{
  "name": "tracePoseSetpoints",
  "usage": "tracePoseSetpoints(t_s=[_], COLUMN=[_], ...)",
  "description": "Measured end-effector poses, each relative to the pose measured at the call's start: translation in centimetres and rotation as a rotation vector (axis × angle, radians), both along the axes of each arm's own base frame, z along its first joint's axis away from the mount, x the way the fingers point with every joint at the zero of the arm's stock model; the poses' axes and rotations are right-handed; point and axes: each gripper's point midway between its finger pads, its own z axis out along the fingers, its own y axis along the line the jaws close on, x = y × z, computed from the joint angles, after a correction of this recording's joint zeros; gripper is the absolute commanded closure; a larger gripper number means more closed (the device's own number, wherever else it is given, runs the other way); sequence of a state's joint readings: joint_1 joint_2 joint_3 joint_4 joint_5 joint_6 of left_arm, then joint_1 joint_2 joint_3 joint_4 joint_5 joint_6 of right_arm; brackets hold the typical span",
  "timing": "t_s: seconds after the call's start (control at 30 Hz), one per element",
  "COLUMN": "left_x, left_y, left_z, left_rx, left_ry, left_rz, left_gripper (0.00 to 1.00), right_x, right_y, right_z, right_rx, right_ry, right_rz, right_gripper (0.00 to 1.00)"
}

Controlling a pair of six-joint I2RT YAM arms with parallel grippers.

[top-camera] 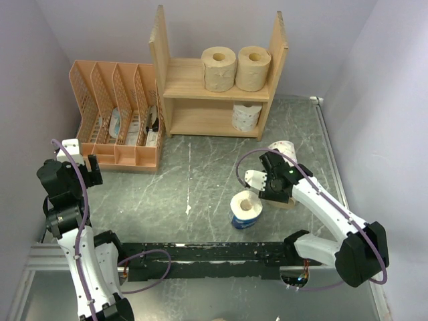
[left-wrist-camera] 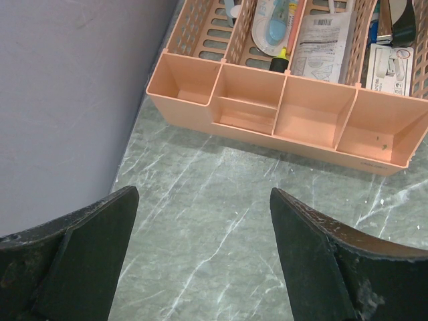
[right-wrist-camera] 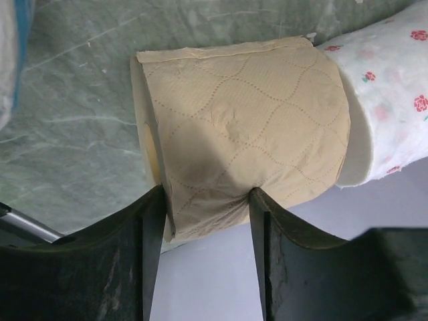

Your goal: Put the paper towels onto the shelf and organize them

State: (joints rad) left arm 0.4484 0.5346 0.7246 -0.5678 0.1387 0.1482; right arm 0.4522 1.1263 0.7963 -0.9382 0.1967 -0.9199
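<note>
The wooden shelf [top-camera: 217, 90] stands at the back. Two tan rolls [top-camera: 219, 68] [top-camera: 253, 67] sit on its top tier, and a white roll [top-camera: 246, 116] sits on the bottom tier at the right. My right gripper [top-camera: 271, 184] [right-wrist-camera: 207, 197] is closing on a third tan roll [right-wrist-camera: 247, 134] to pinch its side; in the top view that roll is mostly hidden under the gripper. A white floral-print roll [top-camera: 284, 148] [right-wrist-camera: 388, 120] lies touching it. A blue-wrapped roll [top-camera: 246, 208] stands just left of the gripper. My left gripper [top-camera: 93, 167] [left-wrist-camera: 204, 197] is open and empty over the table.
An orange lattice file organizer [top-camera: 117, 120] [left-wrist-camera: 281, 114] with stationery stands left of the shelf, just ahead of my left gripper. Purple walls close in on the left, back and right. A black rail [top-camera: 214, 257] runs along the near edge.
</note>
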Motion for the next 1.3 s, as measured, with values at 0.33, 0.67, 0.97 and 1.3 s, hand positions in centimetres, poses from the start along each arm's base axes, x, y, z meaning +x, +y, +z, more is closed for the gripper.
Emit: tracePoseSetpoints(t_s=[0.33,0.67,0.97,1.3], left_x=[0.0,0.0,0.1,0.1], left_y=[0.0,0.0,0.1,0.1], left_z=[0.0,-0.1,-0.3,-0.3], left_rx=[0.0,-0.002,-0.006,-0.006], left_ry=[0.0,0.004,0.013,0.012], left_rz=[0.0,0.0,0.0,-0.001], left_gripper=[0.08,0.09,0.09,0.09], right_x=[1.0,4.8,8.3,4.5], right_y=[-0.5,4.6,7.3,10.8], right_z=[0.4,11.1,15.6,26.2], right_rx=[-0.023,0.375,0.579,1.352], right_ry=[-0.079,-0.355,-0.357,-0.403], right_rz=[-0.022,-0.138,-0.489,-0.823], right_gripper=[1.0,1.0,1.0,1.0])
